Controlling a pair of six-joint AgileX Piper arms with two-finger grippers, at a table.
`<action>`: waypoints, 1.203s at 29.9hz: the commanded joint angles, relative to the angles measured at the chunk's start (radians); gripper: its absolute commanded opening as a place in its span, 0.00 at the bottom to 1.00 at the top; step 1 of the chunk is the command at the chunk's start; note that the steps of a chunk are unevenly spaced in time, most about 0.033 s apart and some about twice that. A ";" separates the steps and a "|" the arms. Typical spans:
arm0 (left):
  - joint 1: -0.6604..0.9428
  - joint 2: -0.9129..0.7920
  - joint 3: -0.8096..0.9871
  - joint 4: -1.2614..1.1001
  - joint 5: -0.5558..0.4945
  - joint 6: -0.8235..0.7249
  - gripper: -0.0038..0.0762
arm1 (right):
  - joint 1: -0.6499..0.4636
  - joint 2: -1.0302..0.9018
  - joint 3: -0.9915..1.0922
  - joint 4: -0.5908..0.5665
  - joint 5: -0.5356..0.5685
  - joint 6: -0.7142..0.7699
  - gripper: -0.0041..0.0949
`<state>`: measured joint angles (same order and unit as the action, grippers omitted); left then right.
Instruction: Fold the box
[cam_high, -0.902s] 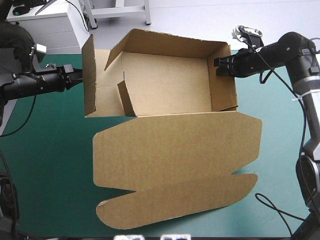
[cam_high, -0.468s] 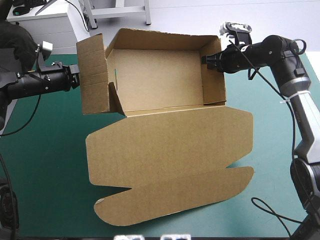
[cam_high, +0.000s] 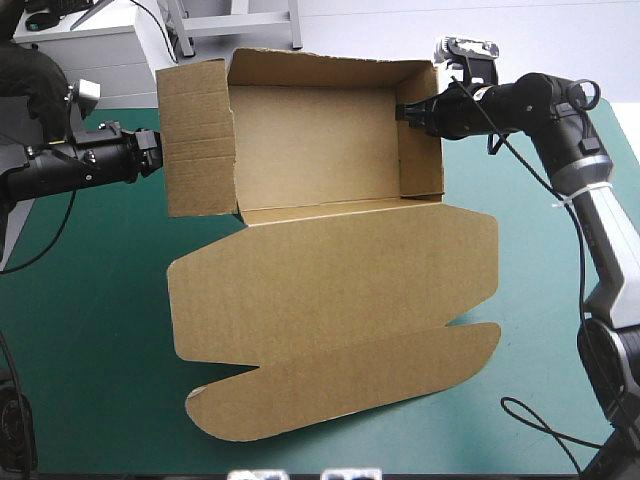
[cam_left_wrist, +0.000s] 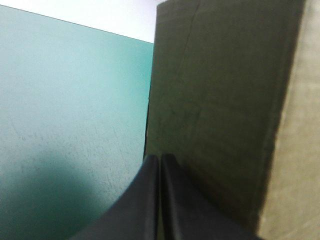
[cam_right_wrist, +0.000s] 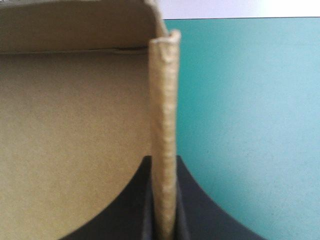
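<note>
Desk (cam_high: 90, 330): teal-green cover, unevenly lit, spread beneath the left pincer (cam_high: 155, 152) and the right pincer (cam_high: 405, 113).
Floor (cam_high: 400, 30): pale grey, past the desk's far edge.
Cabinet (cam_high: 110, 55): light grey, beyond the left pincer.
Metal frame legs (cam_high: 296, 28): on the floor, beyond and between both pincers.
</note>
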<state>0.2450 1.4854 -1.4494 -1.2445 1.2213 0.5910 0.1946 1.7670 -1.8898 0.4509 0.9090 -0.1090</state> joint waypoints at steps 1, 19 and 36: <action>-0.005 -0.057 -0.025 -0.073 0.068 -0.003 0.04 | 0.002 -0.055 -0.030 0.045 -0.087 0.022 0.03; -0.069 -0.068 -0.025 -0.068 0.062 0.009 0.28 | 0.080 0.005 -0.030 0.042 -0.147 0.029 0.03; -0.069 -0.068 -0.025 -0.066 0.066 0.007 0.66 | 0.093 0.013 -0.030 -0.032 -0.152 0.062 0.03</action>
<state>0.1830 1.4565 -1.4494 -1.2341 1.2274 0.5944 0.2821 1.8305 -1.8898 0.3882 0.8261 -0.0633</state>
